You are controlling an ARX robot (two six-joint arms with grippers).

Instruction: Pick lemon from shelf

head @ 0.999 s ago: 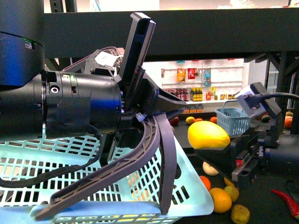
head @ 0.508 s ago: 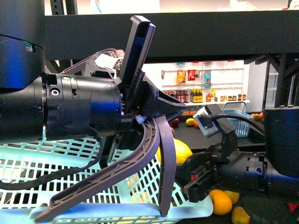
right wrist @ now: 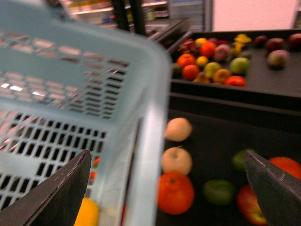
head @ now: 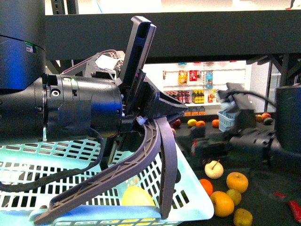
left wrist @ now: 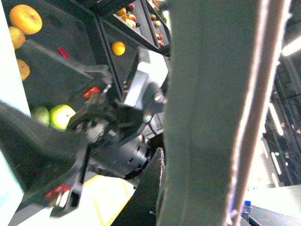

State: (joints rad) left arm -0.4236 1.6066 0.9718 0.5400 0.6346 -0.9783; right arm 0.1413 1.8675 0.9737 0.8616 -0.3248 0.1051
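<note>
The lemon lies inside the light blue basket, low by its near wall. Through the slotted wall it also shows in the right wrist view, the lemon a yellow patch. My left gripper is shut on the basket's grey handle, which fills the left wrist view as a broad grey handle. My right gripper hangs open and empty just right of the basket, over the black shelf. Its dark fingers frame the basket rim and loose fruit.
A cream apple and orange-yellow fruits lie on the lower deck beside the basket. A red chilli lies at the far right. A small blue basket stands behind, with white wall shelves of bottles beyond.
The right gripper carried the lemon left to the basket and let it go. The lemon now lies in the basket; the right gripper has drawn back, empty. The left arm stayed still.
</note>
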